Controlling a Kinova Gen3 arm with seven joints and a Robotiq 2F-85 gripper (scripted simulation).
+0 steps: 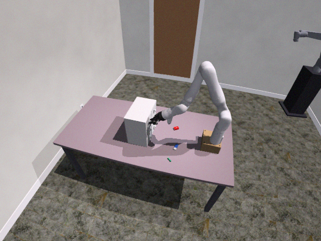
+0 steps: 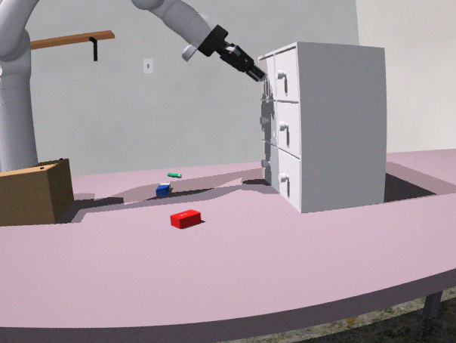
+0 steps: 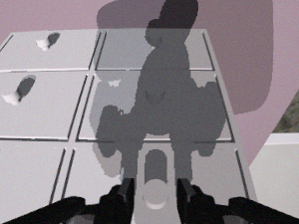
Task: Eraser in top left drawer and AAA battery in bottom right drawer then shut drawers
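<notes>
On the pink table [image 1: 85, 119] [image 2: 264, 264] [image 3: 65, 14], the eraser [image 1: 176, 146] [image 2: 163, 190] lies inward of the top view's lower edge, likely light, slightly yielding, best gripped mid-length across its sides; the pincer [image 1: 151, 122] [image 2: 261, 78] [image 3: 155, 191], part-open, straddles a knob [image 3: 155, 193], ungripped.

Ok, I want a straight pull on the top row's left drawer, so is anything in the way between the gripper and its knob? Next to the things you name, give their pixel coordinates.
Nothing visible is: the knob [image 3: 155, 194] shows between the spread fingers of the gripper [image 1: 150, 122] [image 2: 261, 78] [image 3: 155, 191].
</notes>
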